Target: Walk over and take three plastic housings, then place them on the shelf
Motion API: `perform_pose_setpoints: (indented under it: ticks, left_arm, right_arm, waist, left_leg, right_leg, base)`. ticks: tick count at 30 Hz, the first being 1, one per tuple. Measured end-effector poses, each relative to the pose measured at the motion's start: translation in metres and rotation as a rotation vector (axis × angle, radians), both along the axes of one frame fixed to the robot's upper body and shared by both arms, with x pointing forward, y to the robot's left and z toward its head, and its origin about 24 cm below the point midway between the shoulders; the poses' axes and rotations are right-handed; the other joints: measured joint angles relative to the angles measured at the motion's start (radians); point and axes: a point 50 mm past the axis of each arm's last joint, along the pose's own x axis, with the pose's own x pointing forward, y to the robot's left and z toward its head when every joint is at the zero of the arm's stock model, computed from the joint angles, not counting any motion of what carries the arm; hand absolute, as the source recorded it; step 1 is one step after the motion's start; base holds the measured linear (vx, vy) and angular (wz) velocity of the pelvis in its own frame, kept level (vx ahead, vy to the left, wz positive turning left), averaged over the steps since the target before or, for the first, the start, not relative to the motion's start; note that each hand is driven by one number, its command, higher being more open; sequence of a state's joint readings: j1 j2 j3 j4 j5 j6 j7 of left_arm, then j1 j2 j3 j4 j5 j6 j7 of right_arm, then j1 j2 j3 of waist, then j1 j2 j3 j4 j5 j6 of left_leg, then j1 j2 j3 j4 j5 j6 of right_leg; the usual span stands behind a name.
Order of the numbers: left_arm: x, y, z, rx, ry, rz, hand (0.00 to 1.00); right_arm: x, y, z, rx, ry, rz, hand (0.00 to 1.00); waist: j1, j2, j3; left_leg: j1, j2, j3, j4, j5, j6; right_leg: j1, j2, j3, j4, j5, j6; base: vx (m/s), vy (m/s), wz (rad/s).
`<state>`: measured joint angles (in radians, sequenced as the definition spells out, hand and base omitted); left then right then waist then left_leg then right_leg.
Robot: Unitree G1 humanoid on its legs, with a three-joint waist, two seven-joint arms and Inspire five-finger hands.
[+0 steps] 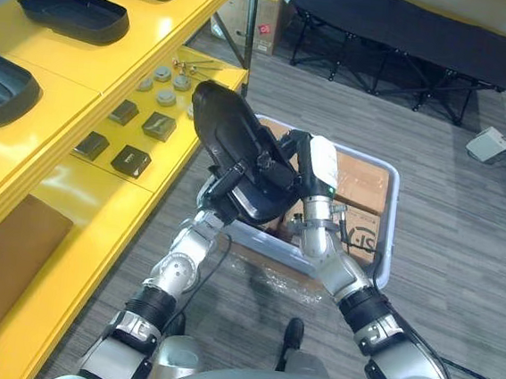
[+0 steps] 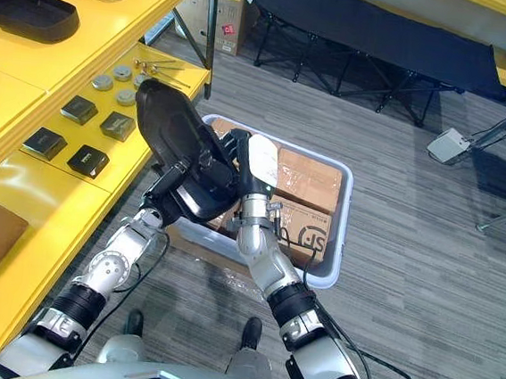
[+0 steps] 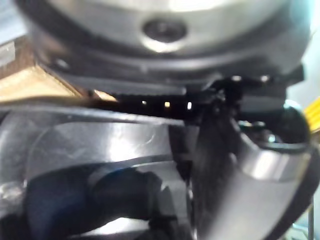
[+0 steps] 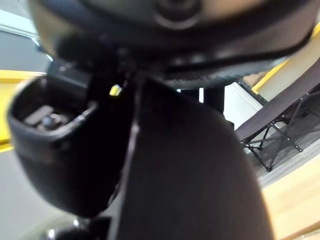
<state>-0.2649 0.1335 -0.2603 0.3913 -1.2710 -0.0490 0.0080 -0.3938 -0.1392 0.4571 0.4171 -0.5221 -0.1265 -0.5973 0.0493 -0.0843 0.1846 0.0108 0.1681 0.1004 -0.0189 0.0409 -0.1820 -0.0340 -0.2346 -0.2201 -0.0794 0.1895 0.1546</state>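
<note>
One glossy black plastic housing (image 1: 232,129), long and dished with a rounded tip, is held tilted above a pale plastic bin (image 1: 363,160). The left hand (image 1: 224,189) curls on its lower edge and the right hand (image 1: 313,173) grips its right side. A cardboard box (image 2: 307,235) in the bin bears dark print. Three more housings (image 1: 73,13) lie on the yellow shelf (image 1: 131,61).
</note>
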Motion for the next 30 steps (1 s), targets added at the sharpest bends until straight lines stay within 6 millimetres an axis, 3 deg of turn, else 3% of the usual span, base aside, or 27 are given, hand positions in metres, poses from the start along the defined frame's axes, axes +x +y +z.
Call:
perform_pose_setpoints:
  ticks: [5,6,14,18,22,25,27,30]
  left_arm:
    - [0.001,0.002,0.003,-0.099,-0.032,0.041,0.0]
    - [0.0,0.004,0.002,-0.103,-0.044,0.05,0.0]
    - [-0.014,0.007,-0.011,-0.103,-0.025,0.081,0.0]
    - [-0.018,0.011,0.004,0.041,-0.088,0.12,0.0]
    - [-0.018,0.022,0.023,0.347,-0.161,0.252,0.0]
    - [-0.034,0.041,0.014,0.631,-0.105,0.386,0.0]
    - [-0.051,0.059,0.004,0.908,-0.04,0.513,0.0]
    - [-0.071,0.076,0.003,1.149,0.009,0.668,0.0]
  right_arm:
    - [-0.006,0.002,-0.004,0.021,-0.002,0.027,0.0]
    - [-0.007,0.005,-0.003,0.033,-0.003,0.031,1.0]
    - [-0.022,0.008,-0.019,0.086,0.052,0.033,1.0]
    - [-0.029,0.004,-0.024,0.163,0.097,0.01,1.0]
    - [-0.04,-0.003,-0.022,0.278,0.128,-0.022,1.0]
    - [-0.048,-0.019,-0.016,0.381,0.121,-0.072,1.0]
    - [-0.053,-0.042,-0.015,0.456,0.119,-0.148,1.0]
    - [-0.065,-0.066,-0.024,0.511,0.158,-0.236,1.0]
  waist:
    - [-0.001,-0.002,-0.001]
    - [-0.003,-0.003,-0.002]
    - [0.004,-0.015,-0.034]
    - [0.004,-0.015,-0.035]
    - [0.009,-0.007,-0.042]
    - [-0.001,0.017,-0.072]
    - [-0.001,0.033,-0.087]
    - [-0.002,0.034,-0.088]
  left_leg:
    - [0.001,0.003,0.002,0.0,-0.001,-0.001]
    - [0.001,0.003,0.003,0.0,-0.001,-0.001]
    - [0.0,0.004,0.006,0.018,-0.016,0.0]
    - [0.001,0.008,0.003,0.02,-0.019,-0.002]
    - [0.007,0.019,0.003,0.019,-0.02,-0.005]
    - [0.016,0.019,0.012,0.014,-0.021,-0.007]
    - [0.017,0.019,0.014,0.014,-0.023,-0.006]
    - [0.017,0.019,0.015,0.014,-0.024,-0.006]
  right_leg:
    - [0.0,0.003,0.0,0.0,0.0,0.0]
    - [0.0,0.003,0.0,0.0,0.0,0.0]
    - [0.006,0.003,-0.009,0.0,0.0,-0.001]
    - [0.01,0.005,-0.018,0.0,-0.004,-0.004]
    - [0.015,0.017,-0.022,0.0,-0.01,-0.013]
    - [0.016,0.017,-0.021,0.0,-0.013,-0.014]
    - [0.016,0.017,-0.022,0.0,-0.014,-0.013]
    - [0.016,0.017,-0.023,0.0,-0.014,-0.013]
  base:
    - [0.0,0.0,0.0]
    - [0.0,0.0,0.0]
    - [0.0,0.0,0.0]
    - [0.0,0.0,0.0]
    - [0.0,0.0,0.0]
    - [0.02,0.002,-0.07]
    - [0.0,0.0,0.0]
    - [0.0,0.0,0.0]
